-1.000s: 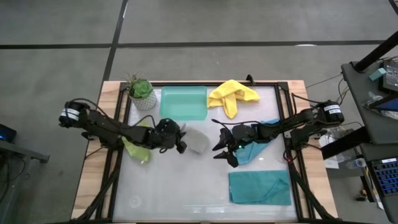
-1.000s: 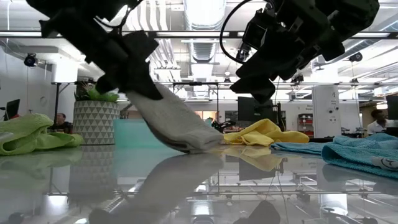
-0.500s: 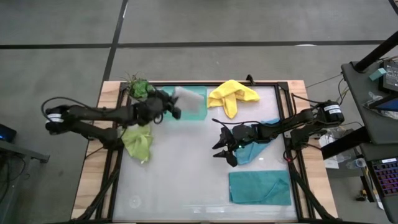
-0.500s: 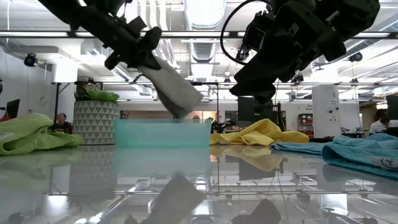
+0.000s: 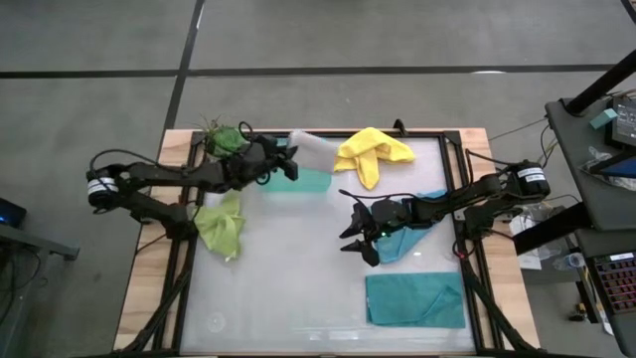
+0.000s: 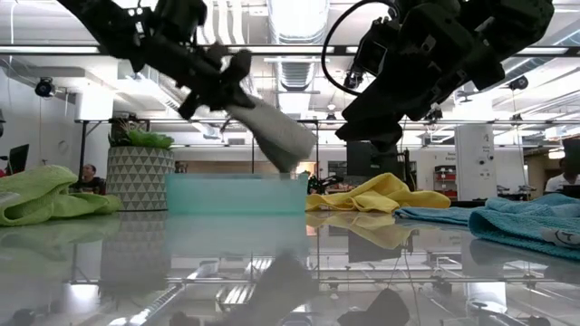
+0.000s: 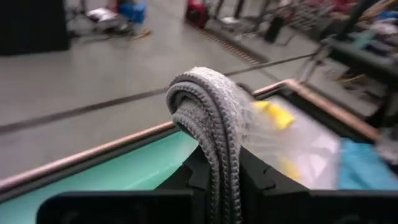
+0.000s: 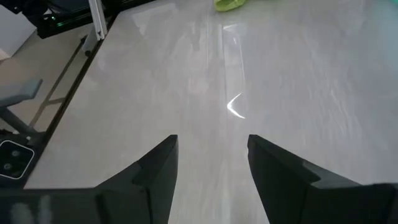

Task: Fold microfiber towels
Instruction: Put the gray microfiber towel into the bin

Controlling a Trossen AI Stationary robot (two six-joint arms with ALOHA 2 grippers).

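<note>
High view shows the left arm stretched along the desk's (image 5: 298, 298) far edge, its left gripper (image 5: 285, 164) clamped on the grey towel (image 5: 308, 147) above the mint tray (image 5: 310, 181). Low view adds that the towel hangs clear of the tray (image 6: 236, 194). Left wrist view shows the folded layers (image 7: 211, 118) pinched between the fingers. At mid-desk, over a teal towel (image 5: 407, 239), the right gripper (image 5: 350, 231) hovers with fingers (image 8: 155, 168) spread and empty.

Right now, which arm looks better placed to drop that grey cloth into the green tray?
Left: its gripper already holds the folded grey microfiber towel above the translucent mint-green plastic tray. The right gripper hovers open, empty, mid-table.
</note>
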